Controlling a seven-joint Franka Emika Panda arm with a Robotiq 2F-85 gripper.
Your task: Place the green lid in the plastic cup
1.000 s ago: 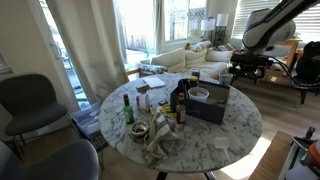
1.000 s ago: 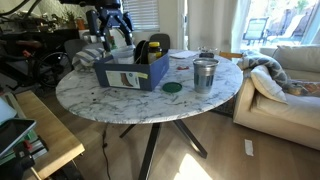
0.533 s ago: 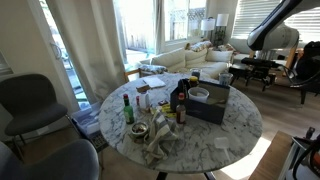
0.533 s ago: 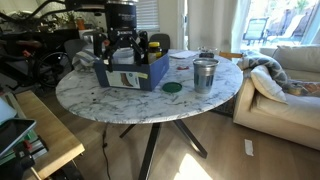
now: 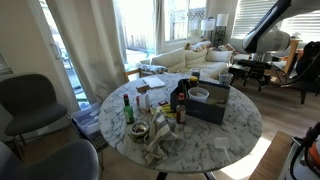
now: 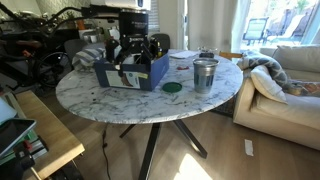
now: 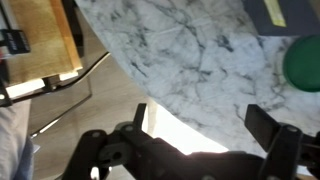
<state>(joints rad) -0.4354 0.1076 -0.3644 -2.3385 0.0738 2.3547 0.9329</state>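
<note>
Hovering above the blue box (image 6: pixel 130 72) in an exterior view, the end effector (image 6: pixel 128 55) is empty. The wrist view shows its two fingers (image 7: pixel 270 128) spread wide with nothing between them, so it is open. Below it that view shows only bare marbled tabletop (image 7: pixel 200 50) and the floor past the edge.

The green lid (image 6: pixel 172 87) lies flat on the tabletop (image 6: pixel 100 100), between the corner of the blue box and the cup (image 6: pixel 205 73), near both and apart from the end effector. In the wrist view the lid (image 7: pixel 303 62) shows only as a green patch at the right border, well off the line between the fingers. The cup stands upright near the tabletop's far side. What it holds cannot be made out from here.

By my reading, none of the task is done yet: the lid is untouched and the cup has received nothing. What is left is nearly everything:
- bring the end effector over the lid
- lower and close on it
- lift it clear
- carry it above the cup's mouth
- let it go inside
</note>
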